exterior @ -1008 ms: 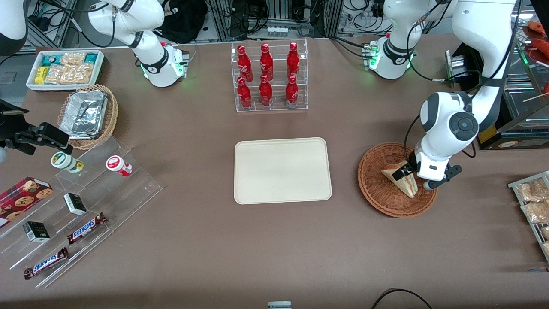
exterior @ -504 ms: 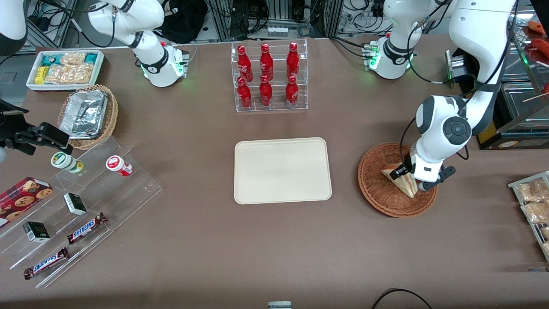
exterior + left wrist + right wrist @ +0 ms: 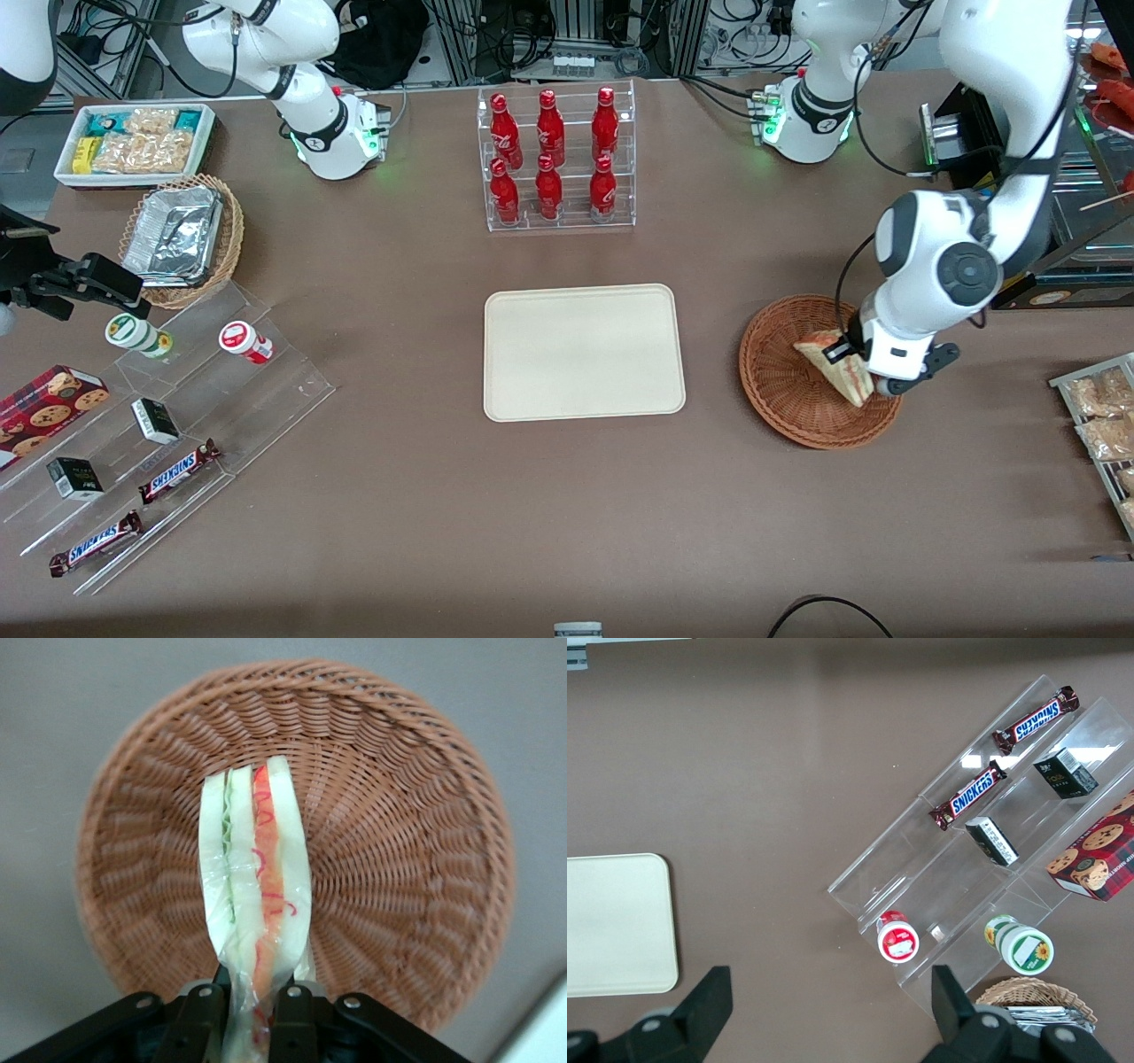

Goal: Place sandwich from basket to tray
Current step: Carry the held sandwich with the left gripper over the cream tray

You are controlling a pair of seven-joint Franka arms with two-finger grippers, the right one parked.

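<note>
So the gripper (image 3: 252,1010) fingers pinch the sandwich (image 3: 255,895) by its wrapper edge, above the basket (image 3: 399,859), ready for the tray (image 3: 584,352)

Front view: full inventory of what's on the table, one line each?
sandwich: 1, white bread with red and green filling, clamped in the gripper above the brown basket
brown basket: 1, reddish-brown wicker, toward the working arm's end
tray: 1, cream, table centre
bottles: 6, red, in a clear rack farther from the camera than the tray
foil trays: silver stack, in a lighter wicker basket toward the parked arm's end
white bin: 1, holding snack packets
chocolate bars: 2, brown, on a clear stepped stand
cookie box: 1, red
gripper: 1, white with black jaws shut on the sandwich
</note>
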